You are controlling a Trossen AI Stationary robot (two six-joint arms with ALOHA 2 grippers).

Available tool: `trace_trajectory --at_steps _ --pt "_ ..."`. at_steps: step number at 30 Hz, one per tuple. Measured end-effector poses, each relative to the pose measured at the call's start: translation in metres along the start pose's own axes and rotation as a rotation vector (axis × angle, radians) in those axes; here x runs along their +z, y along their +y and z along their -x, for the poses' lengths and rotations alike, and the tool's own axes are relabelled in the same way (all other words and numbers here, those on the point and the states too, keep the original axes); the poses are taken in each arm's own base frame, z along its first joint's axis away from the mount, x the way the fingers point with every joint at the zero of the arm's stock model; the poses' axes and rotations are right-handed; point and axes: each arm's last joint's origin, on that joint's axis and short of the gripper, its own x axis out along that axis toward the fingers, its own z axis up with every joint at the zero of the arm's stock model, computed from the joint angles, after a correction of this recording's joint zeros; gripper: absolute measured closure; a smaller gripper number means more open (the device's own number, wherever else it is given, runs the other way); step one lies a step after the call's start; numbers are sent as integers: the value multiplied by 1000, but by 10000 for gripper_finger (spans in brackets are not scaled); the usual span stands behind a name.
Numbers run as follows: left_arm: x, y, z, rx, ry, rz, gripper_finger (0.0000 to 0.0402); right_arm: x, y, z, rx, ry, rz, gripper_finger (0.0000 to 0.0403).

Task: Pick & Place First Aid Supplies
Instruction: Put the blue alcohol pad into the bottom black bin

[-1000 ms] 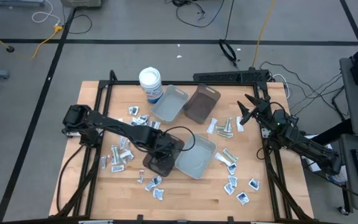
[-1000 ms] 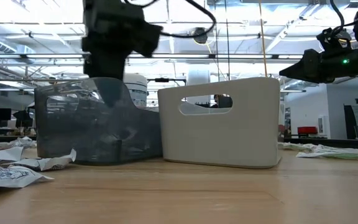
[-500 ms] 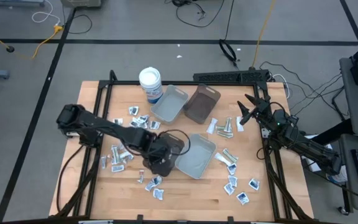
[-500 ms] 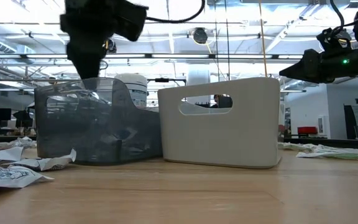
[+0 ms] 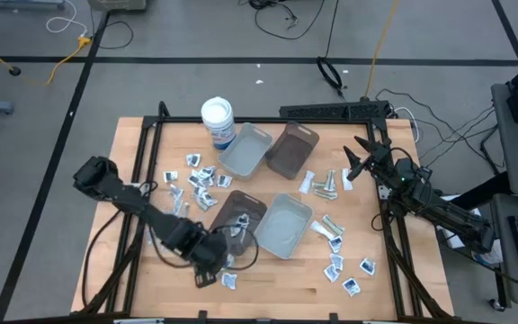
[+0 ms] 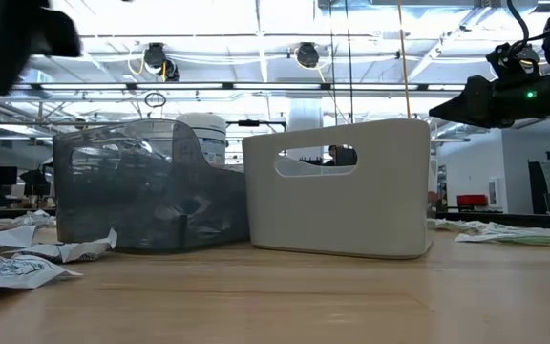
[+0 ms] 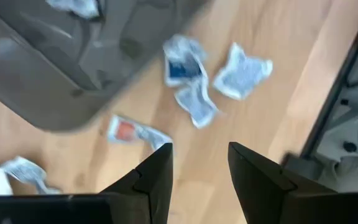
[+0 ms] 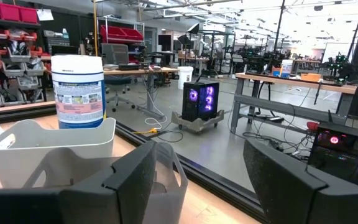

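Small crumpled first aid packets lie flat on the wooden table, one cluster (image 7: pixel 194 93) just beyond my left gripper (image 7: pixel 199 155), others at the far left (image 5: pixel 196 175) and at the right (image 5: pixel 335 256). My left gripper (image 5: pixel 212 267) hangs above the table near its near edge, pointing down, open, with nothing between its fingers. It is just to the near side of the brown tray (image 5: pixel 238 216). A packet (image 7: pixel 73 6) lies inside that tray. My right gripper (image 5: pixel 360 157) waits open at the table's right side, pointing level.
A grey tray (image 5: pixel 283 225) stands against the brown one at the table's middle. Another grey tray (image 5: pixel 245 148), a second brown tray (image 5: pixel 292 148) and a white tub (image 5: pixel 218 117) stand at the far edge. Bare wood lies along the near edge (image 5: pixel 286 288).
My left gripper has swung from above the brown tray toward the table's near edge and a little to the left, rolling somewhat as it went. In the low view it has passed out toward the picture's left. The trays and packets have stayed put.
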Motion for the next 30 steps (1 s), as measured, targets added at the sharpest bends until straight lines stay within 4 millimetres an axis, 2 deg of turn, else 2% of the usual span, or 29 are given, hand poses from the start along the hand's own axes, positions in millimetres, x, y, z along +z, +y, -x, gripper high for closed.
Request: trace_trajectory --at_steps 5,10,18,30 --pt "-17 -12 -1 -11 20 -6 245 0 0 0 0 0 0 165" --pt "-25 -19 -3 12 -14 19 245 0 0 0 0 0 0 165" --pt "-18 -30 -31 3 -32 47 245 0 0 0 0 0 0 165" --pt "-16 -35 -72 125 -68 147 245 0 0 0 0 0 0 165"
